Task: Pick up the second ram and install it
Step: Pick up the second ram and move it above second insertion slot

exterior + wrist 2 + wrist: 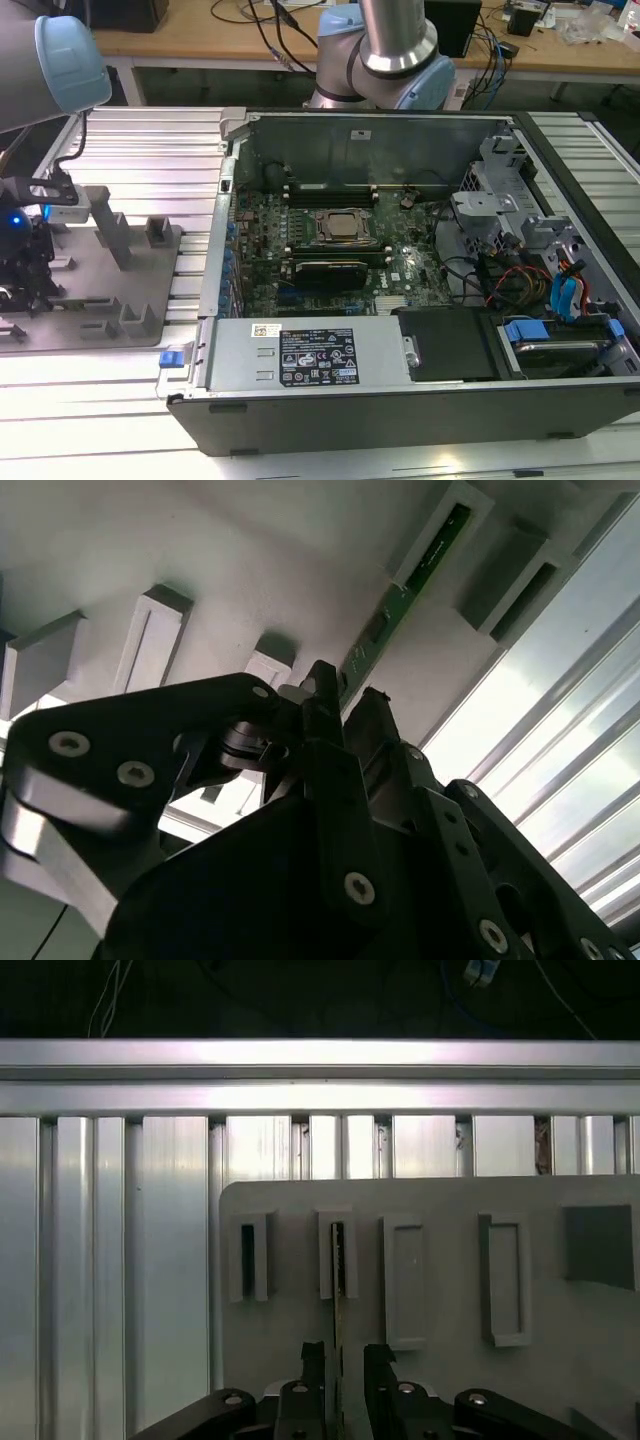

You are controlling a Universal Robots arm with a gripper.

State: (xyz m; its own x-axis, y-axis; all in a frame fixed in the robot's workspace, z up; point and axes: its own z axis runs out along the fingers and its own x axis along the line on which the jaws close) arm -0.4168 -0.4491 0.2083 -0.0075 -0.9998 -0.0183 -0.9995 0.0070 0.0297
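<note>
End effector [344, 1352] straddles the one second ram [338, 1285], its two fingers narrowly parted; the ram stands edgewise in a grey fixture [440, 1290].

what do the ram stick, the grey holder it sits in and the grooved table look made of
Second ram: green circuit-board laminate, matte, carrying dark chips. Holder plate: seemingly matte grey plastic, possibly printed; even tone, no glare. Table: likely bare aluminium profile, judging by bright streaked reflections and straight grooves.
</note>
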